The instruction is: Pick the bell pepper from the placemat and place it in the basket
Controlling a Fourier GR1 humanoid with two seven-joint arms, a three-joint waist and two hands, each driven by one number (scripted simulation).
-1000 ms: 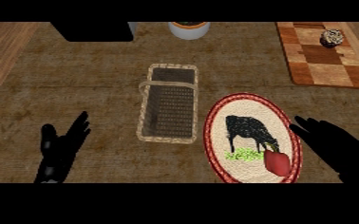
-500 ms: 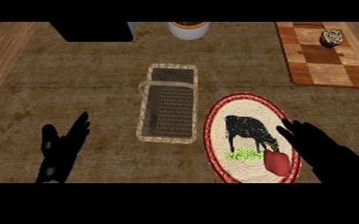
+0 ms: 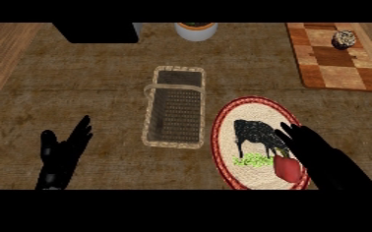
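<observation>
A red bell pepper (image 3: 286, 168) lies on the lower right part of the oval placemat (image 3: 240, 115), which has a red rim and a black cow picture. My right hand (image 3: 317, 150) is open, its fingers stretched over the mat, just above and to the right of the pepper and partly covering it. Left of the mat stands the rectangular wicker basket (image 3: 174, 109) with a handle across it; nothing shows inside. My left hand (image 3: 62, 156) rests open at the lower left, fingers up.
A checkered wooden board (image 3: 327, 59) with a dark round object (image 3: 344, 39) lies at the back right. A white container (image 3: 196, 30) and a black box (image 3: 98, 32) stand at the far edge. The counter's left edge shows a wooden strip.
My right hand has moved leftward over the placemat and now reaches the pepper. The left hand, basket and pepper stayed where they were.
</observation>
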